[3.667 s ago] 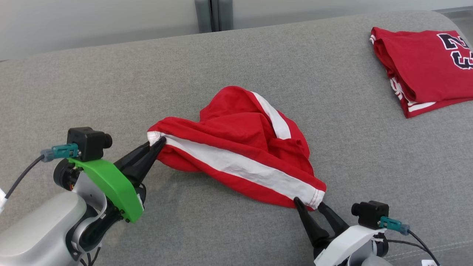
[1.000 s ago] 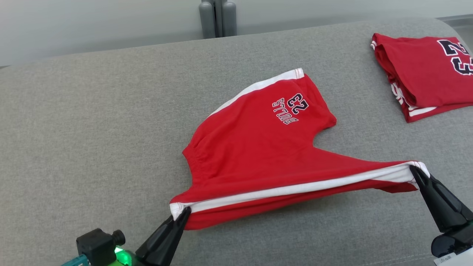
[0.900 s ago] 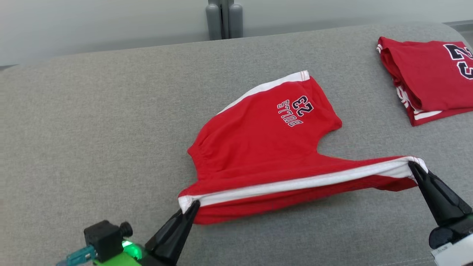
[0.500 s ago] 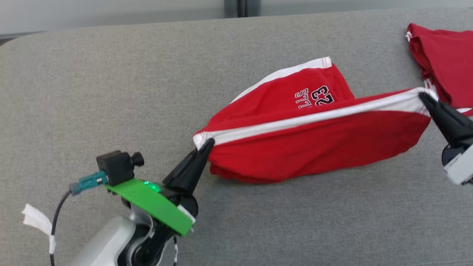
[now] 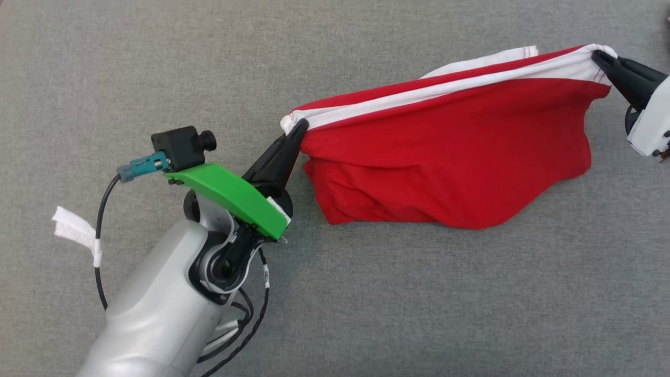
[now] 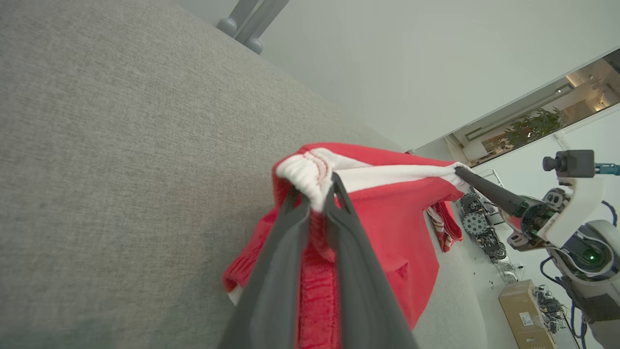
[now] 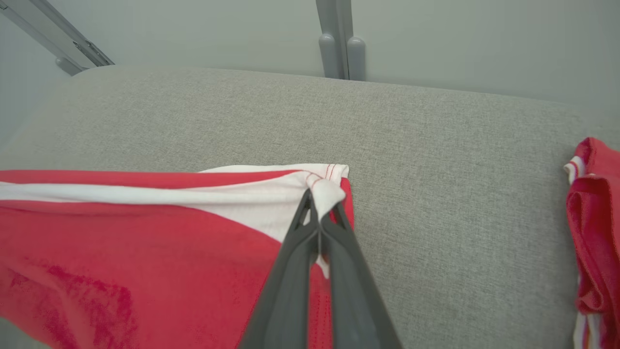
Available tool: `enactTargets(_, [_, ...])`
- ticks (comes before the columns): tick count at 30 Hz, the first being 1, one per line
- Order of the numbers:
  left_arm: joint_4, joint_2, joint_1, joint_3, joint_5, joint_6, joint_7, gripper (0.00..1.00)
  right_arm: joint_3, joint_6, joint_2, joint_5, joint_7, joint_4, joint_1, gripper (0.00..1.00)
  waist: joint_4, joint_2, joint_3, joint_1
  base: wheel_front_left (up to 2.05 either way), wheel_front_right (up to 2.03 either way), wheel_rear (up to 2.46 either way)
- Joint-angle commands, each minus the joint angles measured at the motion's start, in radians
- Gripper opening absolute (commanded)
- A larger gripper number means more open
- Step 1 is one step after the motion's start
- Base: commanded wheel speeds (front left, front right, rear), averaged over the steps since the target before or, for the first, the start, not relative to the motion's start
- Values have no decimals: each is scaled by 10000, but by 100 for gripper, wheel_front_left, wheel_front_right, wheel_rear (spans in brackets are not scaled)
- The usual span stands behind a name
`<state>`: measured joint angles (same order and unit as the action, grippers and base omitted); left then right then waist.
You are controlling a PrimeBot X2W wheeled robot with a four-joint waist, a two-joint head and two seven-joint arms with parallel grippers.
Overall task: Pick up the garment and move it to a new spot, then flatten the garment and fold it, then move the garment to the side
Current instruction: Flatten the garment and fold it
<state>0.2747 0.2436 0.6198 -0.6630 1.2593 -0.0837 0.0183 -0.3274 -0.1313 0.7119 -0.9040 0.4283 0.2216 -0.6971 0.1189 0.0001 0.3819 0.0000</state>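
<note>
The garment [image 5: 450, 152] is a pair of red shorts with a white side stripe, stretched between my two grippers over the grey padded surface [image 5: 366, 293], its red cloth sagging below the taut stripe. My left gripper [image 5: 299, 125] is shut on the elastic waistband corner at the garment's left end, also seen pinched in the left wrist view [image 6: 315, 191]. My right gripper [image 5: 598, 54] is shut on the white hem corner at the far right, close up in the right wrist view [image 7: 319, 203]. Folds of the garment [image 7: 121, 261] hide its printed side.
A second red garment [image 7: 593, 232] lies folded at the surface's right end, also glimpsed behind the held cloth [image 6: 443, 225]. A grey post [image 7: 341, 46] stands behind the back edge. A white tag [image 5: 73, 230] hangs on my left arm's cable.
Both grippers have carried the stretched edge away from me and over the rest of the garment, covering the printed number. The head camera has tilted down, so the folded garment left its view.
</note>
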Motion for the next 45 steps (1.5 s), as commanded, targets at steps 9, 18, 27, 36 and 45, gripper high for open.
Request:
enactTargets(9, [1265,-443,1100,-349,-247,-330,-96,7,-1003,13,-61,137,-659,1778,-1453,100,469,-1,766,0,0,0,0])
enactTargets(18, [1458,-76,1057,-606,-1147,-459,1105,100,-1662,7,-191,-594,-2664,2074,-1482,100,160,-1,393,0,0,0,0])
enactTargets(27, [4,741,-991,-121,-4165,1522,2471,100,-1922,7,-104,-1370,-4571,1681,838,100,-87,-1,-794,0,0,0,0])
enactTargets(36, [-2331,-192,-3886,1294,-7314,2715,2466,100,-1150,7,-485,-1397,-4871,2658,2343,100,493,-1,-1303,0,0,0,0])
enactTargets(45, [-2662,-1179,-5072,1720,-9682,2682,2468,100,-811,7,-1190,156,-4436,4820,1266,100,1511,-1,-1096,0,0,0,0])
